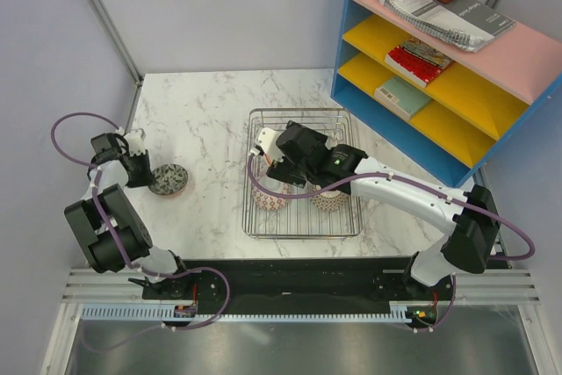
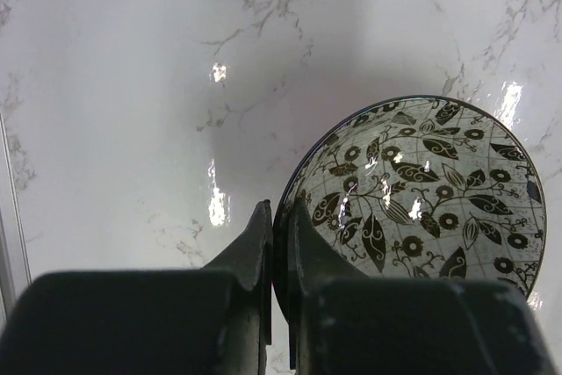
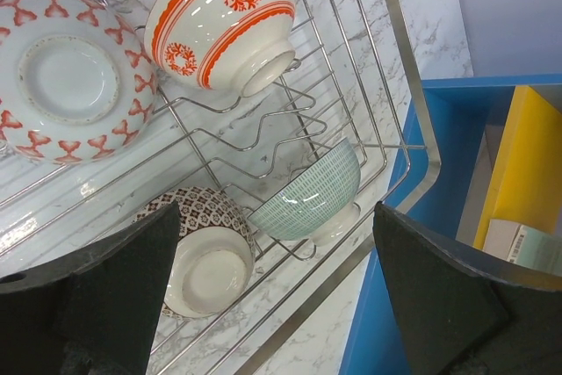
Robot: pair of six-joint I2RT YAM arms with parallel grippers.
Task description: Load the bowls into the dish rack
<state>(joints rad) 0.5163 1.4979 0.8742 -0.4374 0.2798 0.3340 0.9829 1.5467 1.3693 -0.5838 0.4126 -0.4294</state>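
A grey bowl with a black leaf pattern (image 1: 169,179) sits on the marble table left of the dish rack (image 1: 303,112). My left gripper (image 1: 146,177) is shut on its near rim; in the left wrist view the fingers (image 2: 261,248) pinch the rim of the bowl (image 2: 421,191). My right gripper (image 1: 279,166) hovers over the rack, open wide and empty (image 3: 272,296). The rack (image 3: 399,68) holds a red-orange bowl (image 3: 224,19), a red-heart patterned bowl (image 3: 66,72), a pale teal bowl (image 3: 312,195) and a brown patterned bowl (image 3: 206,252), all tipped on the wires.
A blue shelf unit (image 1: 439,59) with pink and yellow shelves, books and a small box stands at the back right, close to the rack's right side. Its blue wall (image 3: 439,217) shows right beside the rack. A frame post (image 1: 101,15) stands at the back left.
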